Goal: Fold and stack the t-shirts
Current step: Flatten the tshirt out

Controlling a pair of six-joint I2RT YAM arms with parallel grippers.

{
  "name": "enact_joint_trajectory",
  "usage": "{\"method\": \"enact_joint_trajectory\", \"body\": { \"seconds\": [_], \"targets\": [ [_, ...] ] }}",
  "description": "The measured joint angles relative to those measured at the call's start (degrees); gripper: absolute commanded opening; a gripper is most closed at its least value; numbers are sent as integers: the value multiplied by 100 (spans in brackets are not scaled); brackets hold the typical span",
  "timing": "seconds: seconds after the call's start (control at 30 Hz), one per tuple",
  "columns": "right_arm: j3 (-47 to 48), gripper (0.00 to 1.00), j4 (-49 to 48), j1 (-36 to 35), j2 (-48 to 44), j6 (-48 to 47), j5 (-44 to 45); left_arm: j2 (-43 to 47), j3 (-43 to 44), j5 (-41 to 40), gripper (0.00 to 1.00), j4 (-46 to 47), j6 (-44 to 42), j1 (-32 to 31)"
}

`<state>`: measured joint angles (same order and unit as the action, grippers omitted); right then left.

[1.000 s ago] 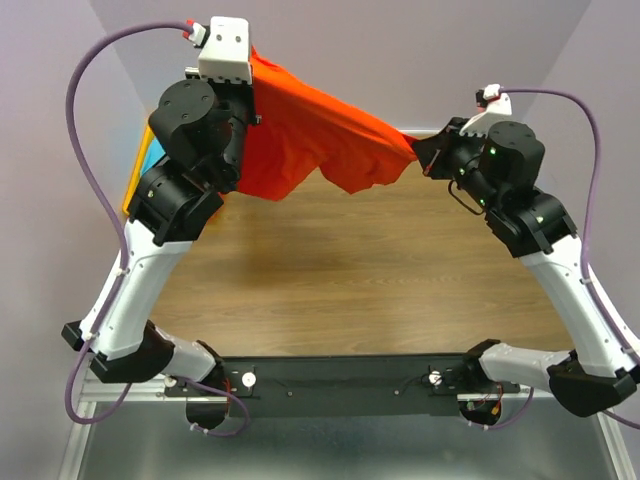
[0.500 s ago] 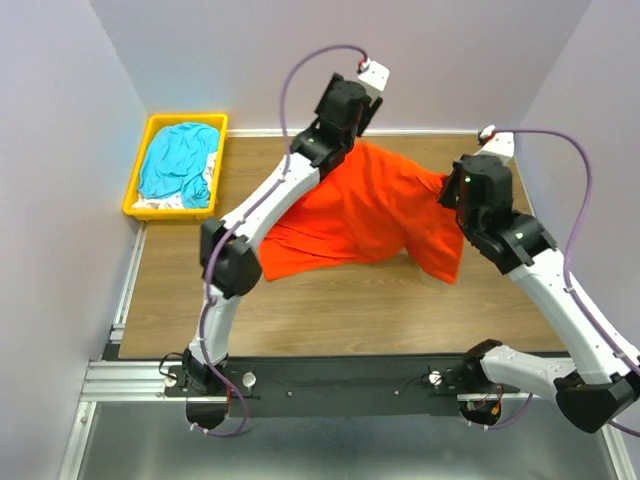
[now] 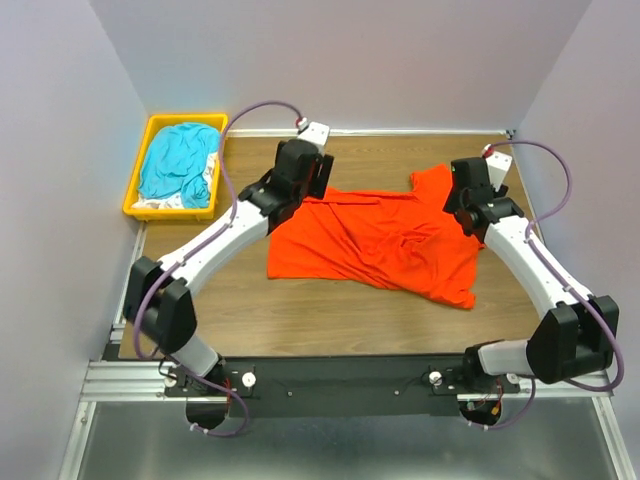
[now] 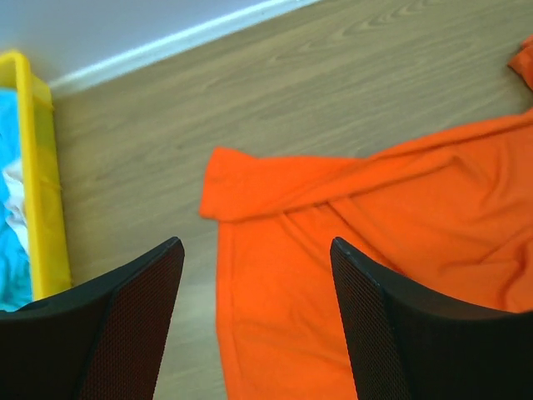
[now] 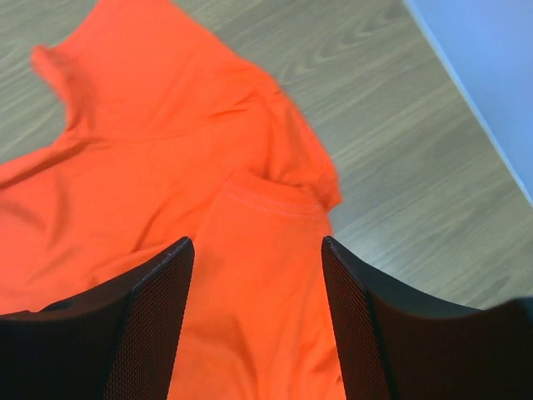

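Note:
A bright orange-red t-shirt [image 3: 375,240] lies spread out and wrinkled on the wooden table. My left gripper [image 3: 316,186] hovers over its far left edge. In the left wrist view that gripper [image 4: 256,243] is open with the orange cloth [image 4: 375,225] and bare wood below. My right gripper [image 3: 463,196] stands over the shirt's far right sleeve. It [image 5: 256,242] is open too, with the cloth [image 5: 166,150] lying flat under it. A teal-blue t-shirt [image 3: 178,160] sits crumpled in the bin on some white fabric [image 3: 160,203].
A yellow plastic bin [image 3: 135,195] stands at the far left corner, its rim [image 4: 37,167] also in the left wrist view. Walls close the table at the back and sides. Bare wood [image 3: 330,320] lies in front of the orange shirt.
The orange shirt hung in the air between both shut grippers. Both arms came down and forward, laid it on the table, and both grippers opened and let it go.

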<state>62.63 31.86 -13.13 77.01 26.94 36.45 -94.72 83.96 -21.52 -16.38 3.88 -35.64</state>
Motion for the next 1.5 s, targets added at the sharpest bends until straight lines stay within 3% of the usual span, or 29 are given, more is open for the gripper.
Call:
{"method": "enact_joint_trajectory", "body": {
  "seconds": [0.13, 0.27, 0.4, 0.6, 1.13, 1.5],
  "targets": [
    [199, 69, -105, 2, 26, -275, -914, 833, -1453, 127, 61, 157, 562, 28],
    [186, 67, -387, -2, 157, -431, -2256, 901, -2734, 455, 49, 107, 1084, 214],
    [-107, 67, -647, -9, 354, -420, -3202, 745, -3130, 654, 45, 44, 1384, 391],
    [-588, 67, -826, -11, 603, -315, -3864, 205, -3167, 883, 44, 236, 1611, 442],
    [-1016, 68, -1394, -9, 1283, -42, -3753, 92, -3495, 1091, 43, 697, 2046, 581],
    [-157, 68, -1650, 33, 2524, -74, -3298, 358, -3891, 1075, 43, 1051, 2238, 719]
  ]
}}
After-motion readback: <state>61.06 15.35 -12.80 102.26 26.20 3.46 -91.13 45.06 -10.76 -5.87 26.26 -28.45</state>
